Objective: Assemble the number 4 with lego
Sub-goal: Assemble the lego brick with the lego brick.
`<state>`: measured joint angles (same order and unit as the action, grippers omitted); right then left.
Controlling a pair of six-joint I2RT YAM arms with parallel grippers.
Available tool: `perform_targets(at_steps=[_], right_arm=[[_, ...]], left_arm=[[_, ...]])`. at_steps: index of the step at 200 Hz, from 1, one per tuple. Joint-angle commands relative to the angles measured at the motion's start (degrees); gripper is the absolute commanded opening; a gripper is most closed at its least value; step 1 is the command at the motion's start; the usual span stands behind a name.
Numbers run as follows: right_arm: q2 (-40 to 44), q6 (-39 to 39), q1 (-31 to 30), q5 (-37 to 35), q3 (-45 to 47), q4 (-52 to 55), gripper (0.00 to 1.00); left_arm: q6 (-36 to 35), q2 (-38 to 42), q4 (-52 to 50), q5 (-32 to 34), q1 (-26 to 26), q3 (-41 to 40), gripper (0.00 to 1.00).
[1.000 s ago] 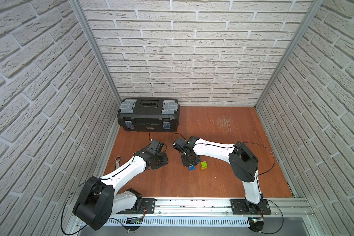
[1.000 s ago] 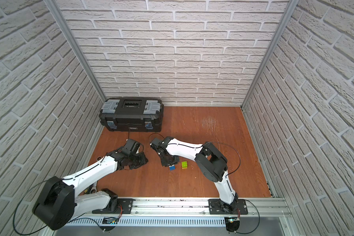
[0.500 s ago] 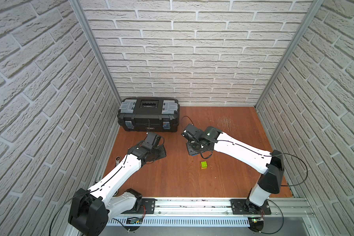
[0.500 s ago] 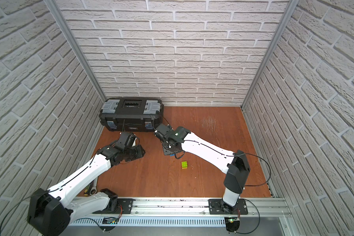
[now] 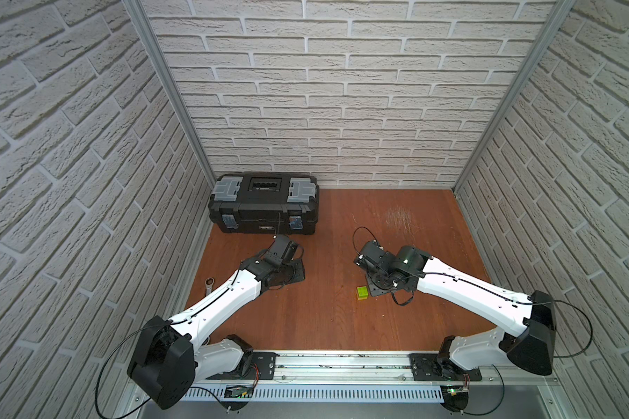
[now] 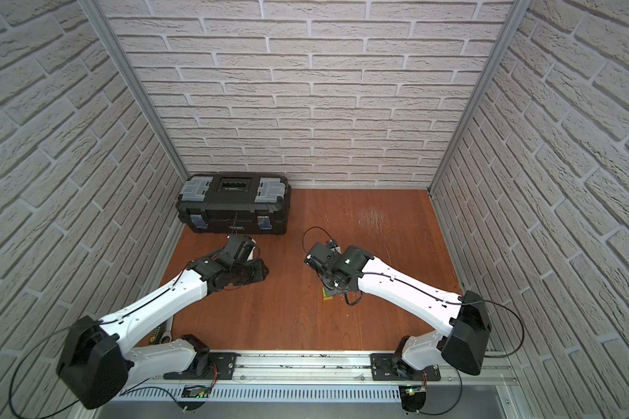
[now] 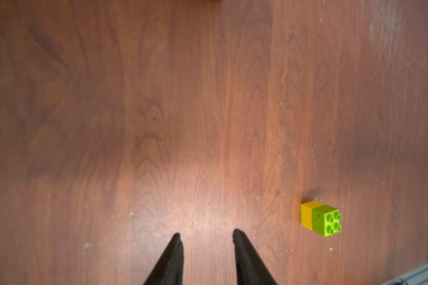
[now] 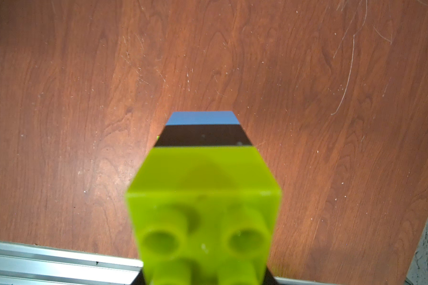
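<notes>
Right gripper (image 5: pixel 376 284) clamps a lime-green, black and blue stack of studded plastic bricks (image 8: pixel 203 172), probably carried for joining. Left gripper (image 7: pixel 205 233) is empty, jaws narrowly parted, near the loose yellow-and-lime brick pair (image 7: pixel 319 218).

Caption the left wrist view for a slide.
Open left pincer hovers over the wooden table; a joined yellow-and-green brick pair lies nearby.

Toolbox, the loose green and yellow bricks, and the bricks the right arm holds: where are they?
toolbox (image 5: pixel 263 217): a top view, black front wall.
green and yellow bricks (image 7: pixel 320 218): left wrist view, green brick's side.
held stack (image 8: pixel 203 177): right wrist view, lime brick's smooth side.
</notes>
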<state>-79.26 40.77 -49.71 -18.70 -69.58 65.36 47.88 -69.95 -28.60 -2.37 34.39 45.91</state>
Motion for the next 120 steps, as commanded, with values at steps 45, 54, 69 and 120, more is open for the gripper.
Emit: perform_targets(at_steps=[45,54,69,120], right_arm=[[3.5,0.53,3.83,1.16,6.67,-3.63,0.02],[3.8,0.7,3.91,1.21,7.45,-4.21,0.02],[4.24,1.04,4.12,1.98,8.9,-5.51,0.02],[5.14,0.97,4.08,4.93,9.02,-6.9,0.02]], left_arm=[[3.01,-8.73,5.95,2.29,8.06,3.89,0.35],[3.26,-8.9,5.99,2.45,8.52,4.18,0.35],[3.4,-9.01,5.94,2.45,8.76,4.15,0.35],[3.54,-9.86,4.37,2.62,8.72,5.77,0.35]])
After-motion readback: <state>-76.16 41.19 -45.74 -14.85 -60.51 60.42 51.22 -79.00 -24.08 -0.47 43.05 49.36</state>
